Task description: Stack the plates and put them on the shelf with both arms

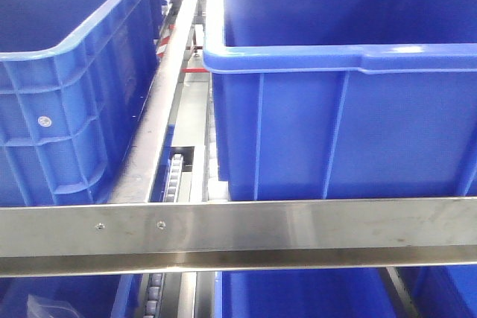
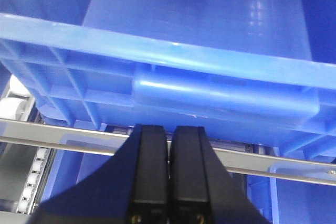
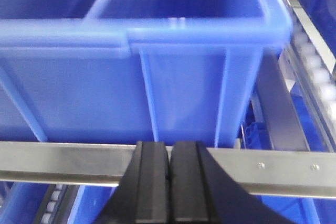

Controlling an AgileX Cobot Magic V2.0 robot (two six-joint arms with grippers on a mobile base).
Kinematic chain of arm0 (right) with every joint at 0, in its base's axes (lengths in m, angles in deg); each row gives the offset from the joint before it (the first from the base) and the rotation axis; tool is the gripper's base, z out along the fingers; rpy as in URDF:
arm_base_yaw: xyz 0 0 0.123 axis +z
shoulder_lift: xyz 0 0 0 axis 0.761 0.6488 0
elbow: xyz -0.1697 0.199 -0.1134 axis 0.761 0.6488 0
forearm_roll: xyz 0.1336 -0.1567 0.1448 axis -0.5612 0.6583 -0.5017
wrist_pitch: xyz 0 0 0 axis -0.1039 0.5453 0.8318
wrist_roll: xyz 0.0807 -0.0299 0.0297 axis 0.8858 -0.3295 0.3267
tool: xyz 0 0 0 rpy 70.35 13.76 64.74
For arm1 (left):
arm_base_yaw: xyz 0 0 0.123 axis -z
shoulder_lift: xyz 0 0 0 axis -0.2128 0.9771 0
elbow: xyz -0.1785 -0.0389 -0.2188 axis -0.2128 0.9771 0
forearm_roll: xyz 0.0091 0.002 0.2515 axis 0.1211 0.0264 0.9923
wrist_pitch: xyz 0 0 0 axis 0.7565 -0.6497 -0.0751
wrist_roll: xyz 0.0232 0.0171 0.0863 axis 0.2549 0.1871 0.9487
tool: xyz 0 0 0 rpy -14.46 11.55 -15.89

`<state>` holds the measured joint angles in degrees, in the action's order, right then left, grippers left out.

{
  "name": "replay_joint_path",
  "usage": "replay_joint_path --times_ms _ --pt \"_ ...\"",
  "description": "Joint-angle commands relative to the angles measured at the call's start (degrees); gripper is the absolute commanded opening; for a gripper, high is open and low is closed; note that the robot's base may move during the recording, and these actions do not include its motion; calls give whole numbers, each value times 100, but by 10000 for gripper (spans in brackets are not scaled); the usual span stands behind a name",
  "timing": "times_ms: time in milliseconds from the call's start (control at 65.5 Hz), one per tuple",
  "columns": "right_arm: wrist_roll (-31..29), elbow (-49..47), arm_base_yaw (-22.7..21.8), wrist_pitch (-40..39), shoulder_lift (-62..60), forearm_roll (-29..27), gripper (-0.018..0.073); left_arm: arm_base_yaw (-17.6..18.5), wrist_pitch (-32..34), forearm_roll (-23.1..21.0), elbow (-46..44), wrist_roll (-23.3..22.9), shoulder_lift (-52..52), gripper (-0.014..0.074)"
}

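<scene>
No plates show in any view. My left gripper [image 2: 169, 127] is shut with nothing between its black fingers; it points at the underside rim of a blue crate [image 2: 173, 77] above a steel shelf rail [image 2: 273, 161]. My right gripper [image 3: 169, 143] is also shut and empty. It sits just in front of the steel rail [image 3: 262, 169], facing the wall of a blue crate [image 3: 157, 77]. Neither arm appears in the front view.
The front view faces a shelf rack: a steel front rail [image 1: 238, 232], a large blue crate [image 1: 350, 109] at right and another [image 1: 67, 87] at left, a steel divider [image 1: 160, 109] with a roller track [image 1: 175, 173] between them. More blue crates [image 1: 298, 296] sit on the level below.
</scene>
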<state>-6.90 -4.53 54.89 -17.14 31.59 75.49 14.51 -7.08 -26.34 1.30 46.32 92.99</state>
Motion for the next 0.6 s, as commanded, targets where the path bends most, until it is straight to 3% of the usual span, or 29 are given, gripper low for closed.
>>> replay_joint_path --times_ms 0,580 --pt "-19 7 -50 -272 -216 22 32 9 457 -13 -158 -43 17 85" --pt "-19 7 -50 -373 -209 22 32 9 441 -13 -158 -43 17 85"
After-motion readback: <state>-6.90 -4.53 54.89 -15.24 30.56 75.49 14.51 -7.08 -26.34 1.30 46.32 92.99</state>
